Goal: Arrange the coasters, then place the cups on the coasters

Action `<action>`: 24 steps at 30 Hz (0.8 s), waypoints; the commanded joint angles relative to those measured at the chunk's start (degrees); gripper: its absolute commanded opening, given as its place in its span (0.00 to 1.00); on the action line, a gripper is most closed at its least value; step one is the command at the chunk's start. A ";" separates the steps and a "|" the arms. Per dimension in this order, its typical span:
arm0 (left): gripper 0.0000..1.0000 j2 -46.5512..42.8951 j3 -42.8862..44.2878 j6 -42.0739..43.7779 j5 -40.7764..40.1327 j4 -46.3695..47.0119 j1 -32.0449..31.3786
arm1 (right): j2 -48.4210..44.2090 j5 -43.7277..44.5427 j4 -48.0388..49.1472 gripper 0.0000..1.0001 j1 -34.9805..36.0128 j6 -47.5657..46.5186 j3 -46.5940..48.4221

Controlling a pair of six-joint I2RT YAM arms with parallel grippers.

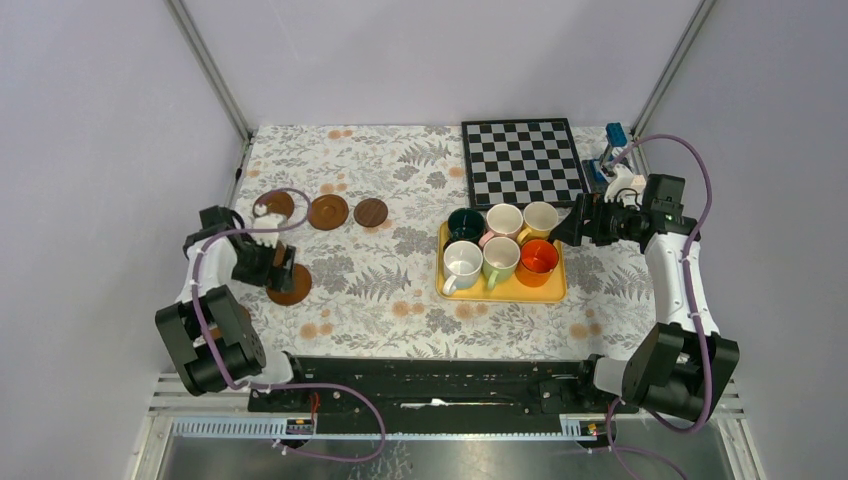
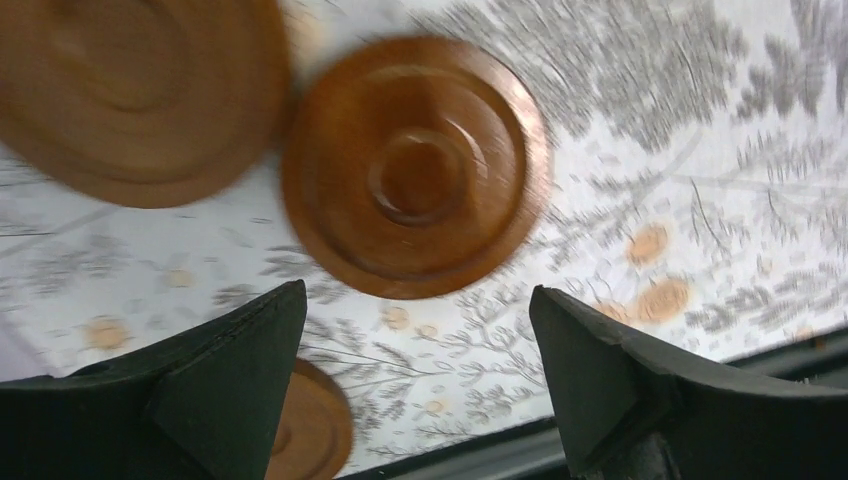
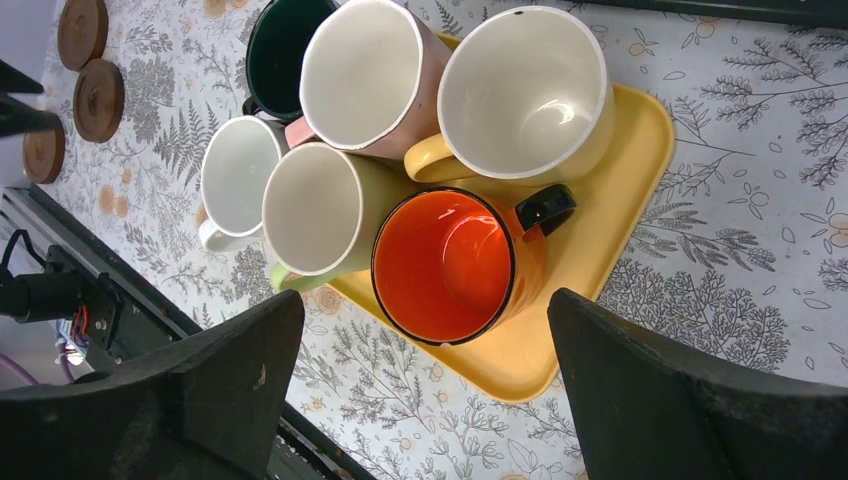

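Several dark-brown coasters lie at the left: one [image 1: 328, 212] beside another [image 1: 371, 212] at the back, a third [image 1: 275, 205] partly hidden by my left arm, and one [image 1: 289, 287] under my left gripper [image 1: 285, 268]. In the blurred left wrist view that gripper [image 2: 415, 305] is open and empty above the cloth, with a coaster [image 2: 415, 170] just beyond its tips. Several cups stand packed together on the yellow tray [image 1: 553, 290]. My right gripper [image 1: 557, 234] hovers open at the tray's right end, over the orange cup [image 3: 450, 260].
A chessboard [image 1: 522, 160] lies behind the tray. A small blue and white object [image 1: 615, 140] sits at the back right corner. The black front rail [image 2: 480, 445] runs close below my left gripper. Metal frame posts stand at both back corners.
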 commanded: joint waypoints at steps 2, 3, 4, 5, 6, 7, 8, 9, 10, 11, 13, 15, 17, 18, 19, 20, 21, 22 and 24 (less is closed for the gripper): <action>0.89 -3.89 -6.00 7.06 -0.20 -1.65 -3.58 | -1.73 -0.05 0.39 1.00 0.21 -1.34 0.10; 0.88 -4.10 -6.99 6.92 -0.81 -0.55 -4.31 | -1.66 -0.19 0.41 1.00 0.20 -1.36 0.12; 0.87 -4.07 -7.52 6.88 -1.18 0.22 -4.86 | -1.58 -0.35 0.40 1.00 0.24 -1.36 0.08; 0.86 -3.80 -7.91 6.59 -1.35 0.95 -5.29 | -1.55 -0.52 0.54 1.00 0.26 -1.36 0.04; 0.84 -3.35 -8.13 6.22 -1.35 1.55 -5.69 | -1.48 -0.64 0.58 1.00 0.25 -1.36 0.00; 0.82 -2.81 -8.20 6.23 -1.03 1.78 -6.11 | -1.35 -0.67 0.68 1.00 0.20 -1.36 -0.12; 0.80 -2.18 -8.32 6.27 -0.64 2.00 -6.62 | -1.38 -0.71 0.81 1.00 0.25 -1.36 -0.22; 0.79 -1.73 -8.49 6.10 -0.65 2.61 -7.13 | -1.24 -0.72 0.84 1.00 0.19 -1.36 -0.28; 0.79 -1.34 -8.63 5.82 -0.84 3.34 -7.67 | -1.28 -0.72 0.75 1.00 0.25 -1.36 -0.32; 0.79 -0.97 -8.99 5.81 -0.97 4.08 -8.23 | -1.35 -0.76 0.79 1.00 0.26 -1.44 -0.39; 0.79 -0.51 -9.33 5.46 -1.48 5.69 -9.29 | -1.47 -0.72 0.82 1.00 0.22 -1.40 -0.49; 0.79 0.06 -9.43 5.26 -1.51 6.79 -10.27 | -1.54 -0.69 0.73 1.00 0.20 -1.36 -0.57; 0.79 0.74 -9.44 4.57 -2.17 8.25 -11.39 | -1.61 -0.64 0.77 1.00 0.21 -1.37 -0.65; 0.79 1.21 -9.44 4.26 -2.54 8.99 -11.81 | -1.63 -0.67 0.73 1.00 0.21 -1.36 -0.67; 0.78 1.69 -9.50 4.02 -3.01 9.79 -12.07 | -1.60 -0.67 0.77 1.00 0.25 -1.36 -0.63; 0.78 2.34 -9.59 3.88 -3.49 10.54 -12.30 | -1.64 -0.67 0.78 1.00 0.24 -1.40 -0.62; 0.77 2.91 -9.80 3.74 -4.17 11.34 -12.54 | -1.73 -0.72 0.82 1.00 0.25 -1.36 -0.62; 0.76 3.49 -10.03 3.72 -4.80 11.88 -12.88 | -1.74 -0.70 0.86 1.00 0.22 -1.33 -0.67; 0.72 4.15 -10.67 3.89 -5.06 12.06 -14.13 | -1.87 -0.67 0.82 1.00 0.18 -1.27 -0.66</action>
